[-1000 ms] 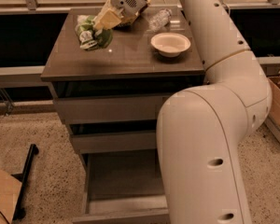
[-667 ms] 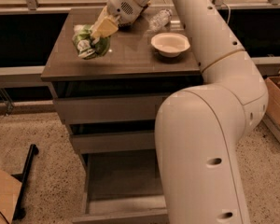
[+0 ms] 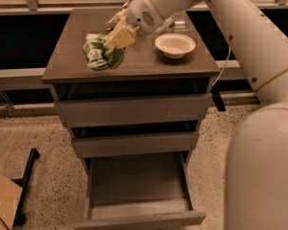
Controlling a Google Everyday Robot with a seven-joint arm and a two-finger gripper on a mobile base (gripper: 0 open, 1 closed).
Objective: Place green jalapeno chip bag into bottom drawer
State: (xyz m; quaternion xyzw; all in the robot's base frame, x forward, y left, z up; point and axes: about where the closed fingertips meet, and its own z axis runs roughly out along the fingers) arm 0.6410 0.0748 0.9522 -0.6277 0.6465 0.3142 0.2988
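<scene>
The green jalapeno chip bag (image 3: 100, 51) is a crinkled light-green bag with white patches, over the front left part of the cabinet top (image 3: 149, 63). My gripper (image 3: 116, 40), with pale yellow fingers (image 3: 122, 34), is at the bag's upper right and is shut on its top edge. Whether the bag rests on the top or hangs just above it cannot be told. The bottom drawer (image 3: 137, 183) is pulled open below, its wide grey floor bare. The two upper drawers are nearly shut.
A white bowl (image 3: 174, 44) stands on the right of the cabinet top. A yellow-tan bag (image 3: 116, 17) shows behind my wrist. My large white arm (image 3: 264, 128) fills the right side. A cardboard box (image 3: 2, 200) and a black stand leg (image 3: 26, 186) are on the floor at left.
My gripper has moved with the green bag from the back left of the cabinet top toward the front edge and a little right.
</scene>
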